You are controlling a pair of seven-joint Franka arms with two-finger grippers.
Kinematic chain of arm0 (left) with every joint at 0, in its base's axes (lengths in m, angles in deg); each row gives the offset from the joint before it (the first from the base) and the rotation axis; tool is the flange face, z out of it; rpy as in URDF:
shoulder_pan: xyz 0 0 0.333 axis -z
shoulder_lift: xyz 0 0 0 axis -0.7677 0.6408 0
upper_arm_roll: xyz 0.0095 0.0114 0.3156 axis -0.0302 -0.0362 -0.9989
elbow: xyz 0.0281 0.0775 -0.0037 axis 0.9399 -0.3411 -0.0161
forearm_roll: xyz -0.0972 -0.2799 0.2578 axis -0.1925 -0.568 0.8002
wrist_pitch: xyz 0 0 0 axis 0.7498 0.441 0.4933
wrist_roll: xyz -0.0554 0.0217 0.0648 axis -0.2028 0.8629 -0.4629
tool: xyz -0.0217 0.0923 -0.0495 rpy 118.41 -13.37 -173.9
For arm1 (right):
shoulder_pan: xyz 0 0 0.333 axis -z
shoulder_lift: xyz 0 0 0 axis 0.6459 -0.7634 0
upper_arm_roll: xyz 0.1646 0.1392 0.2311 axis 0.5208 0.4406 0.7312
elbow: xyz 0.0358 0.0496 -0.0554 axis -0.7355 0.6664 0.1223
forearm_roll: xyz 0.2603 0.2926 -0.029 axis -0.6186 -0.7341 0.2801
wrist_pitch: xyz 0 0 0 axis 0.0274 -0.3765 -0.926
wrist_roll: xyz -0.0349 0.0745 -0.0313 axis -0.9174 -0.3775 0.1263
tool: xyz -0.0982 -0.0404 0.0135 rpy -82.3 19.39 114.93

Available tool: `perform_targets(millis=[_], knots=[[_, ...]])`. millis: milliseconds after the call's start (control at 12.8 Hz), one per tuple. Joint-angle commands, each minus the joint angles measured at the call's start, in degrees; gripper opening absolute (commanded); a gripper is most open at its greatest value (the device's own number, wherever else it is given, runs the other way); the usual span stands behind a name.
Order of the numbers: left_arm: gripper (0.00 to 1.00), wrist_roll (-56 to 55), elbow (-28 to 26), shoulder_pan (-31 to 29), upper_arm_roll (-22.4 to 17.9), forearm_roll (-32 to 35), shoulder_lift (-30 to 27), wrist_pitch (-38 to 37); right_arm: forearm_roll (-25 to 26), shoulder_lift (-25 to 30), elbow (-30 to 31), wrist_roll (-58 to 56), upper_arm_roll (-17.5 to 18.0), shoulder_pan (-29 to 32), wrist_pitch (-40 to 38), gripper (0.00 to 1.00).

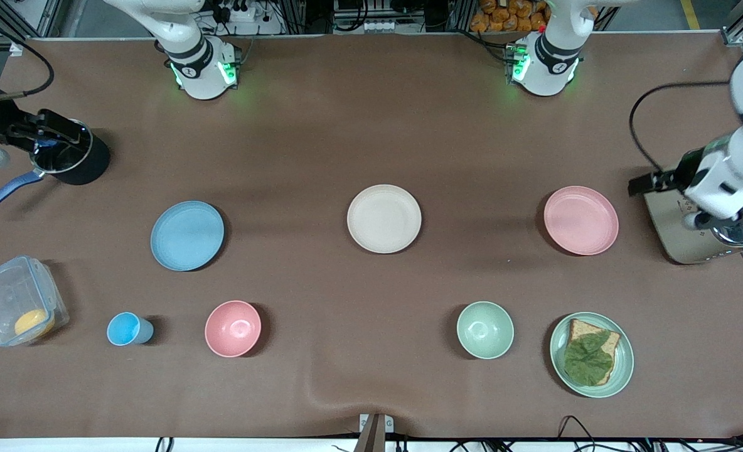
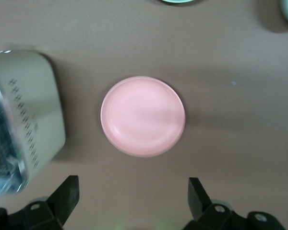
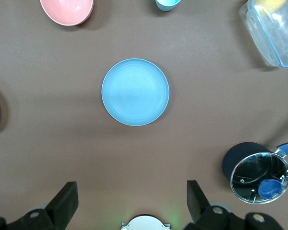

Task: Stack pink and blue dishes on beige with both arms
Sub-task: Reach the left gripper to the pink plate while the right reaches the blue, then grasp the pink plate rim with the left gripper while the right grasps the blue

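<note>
Three flat plates lie apart in a row across the table's middle: the light blue plate point(image 1: 187, 235) point(image 3: 135, 92) toward the right arm's end, the beige plate point(image 1: 384, 218) in the centre, and the pale pink plate point(image 1: 581, 220) point(image 2: 143, 116) toward the left arm's end. My left gripper point(image 2: 133, 182) hangs open and empty high over the table, looking down on the pink plate. Its white forearm point(image 1: 732, 169) shows over the toaster. My right gripper point(image 3: 131, 185) hangs open and empty high over the table, looking down on the blue plate. Its dark hand point(image 1: 26, 129) shows by the pot.
A black pot point(image 1: 73, 157) with a glass lid and a clear box point(image 1: 17, 301) stand at the right arm's end, a toaster point(image 1: 691, 232) at the left arm's. Nearest the front camera are a blue cup point(image 1: 127, 329), pink bowl point(image 1: 233, 328), green bowl point(image 1: 485, 329) and green plate point(image 1: 619, 376) with bread.
</note>
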Motion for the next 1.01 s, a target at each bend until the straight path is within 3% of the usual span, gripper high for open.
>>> perform_targets(millis=[0,234,623,934], knots=[[1.00,1.5,-14.5,-2.5,0.2,0.9,-2.4,15.8,0.1,0.2,3.7,0.0,0.8,-0.3,2.9,1.00],[1.00,1.8,-17.4,-3.3,0.2,0.9,3.9,22.8,0.1,-4.1,5.9,0.1,0.8,-0.3,6.3,1.00],[1.00,6.7,-17.5,-8.5,0.2,1.1,12.9,31.9,0.1,-7.3,16.9,0.0,0.8,-0.6,20.2,1.00],[1.00,8.5,-17.3,-8.7,0.3,1.2,16.9,35.5,0.3,-16.4,18.2,0.0,0.7,0.2,27.4,1.00]])
